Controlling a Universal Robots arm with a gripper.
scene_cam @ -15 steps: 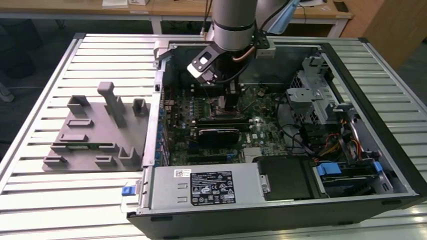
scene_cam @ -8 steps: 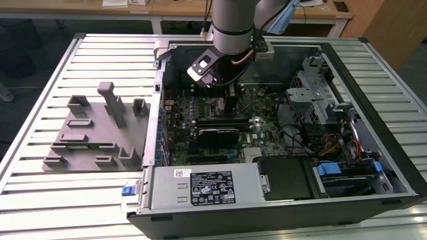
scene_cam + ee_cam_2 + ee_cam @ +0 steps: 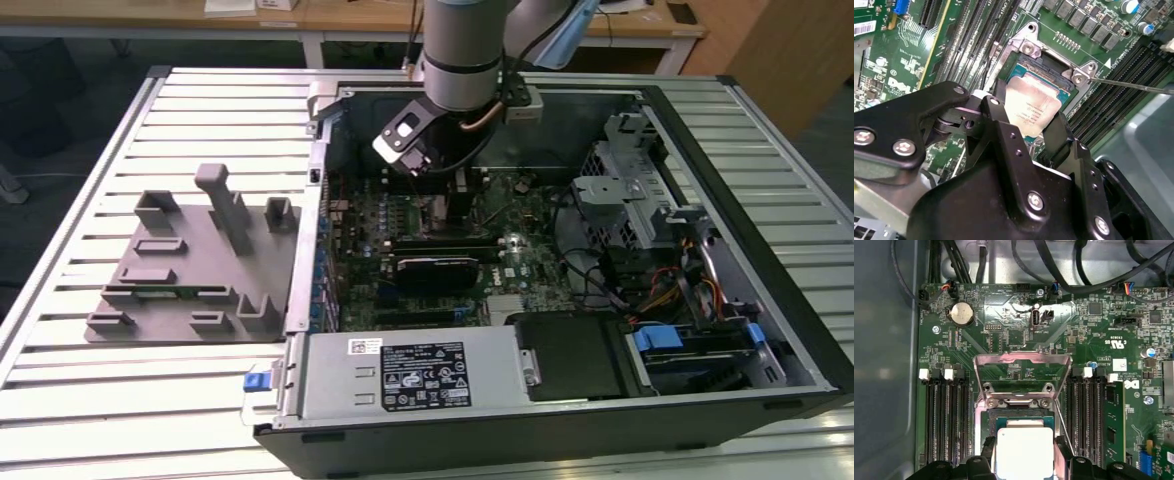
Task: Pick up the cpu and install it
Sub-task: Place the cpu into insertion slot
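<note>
"Some of the cpu (image 3: 1024,452) was cut off, right?"
"Yes. In the first wrist view one end ran off the picture. In the second wrist view the claw's (image 3: 1026,117) black body covered one end."
"And from far away?"
"In the exterior view the arm (image 3: 461,50) reached down into the computer case (image 3: 747,110) on the table (image 3: 80,150) and hid the spot where the claw worked."
"Was the claw holding it?"
"Yes, its two fingers (image 3: 1001,130) were pressed on two opposite edges of the cpu."
"Where was the cpu?"
"Right over the socket (image 3: 1046,65), between the rows of long black slots (image 3: 944,420). The metal flap (image 3: 1023,365) was swung up and open."
"Which way did it face?"
"Shiny side up, lying flat or nearly so. Its edges ran in line with the socket's frame. It looked about square, so I could not pick a long side."
</note>
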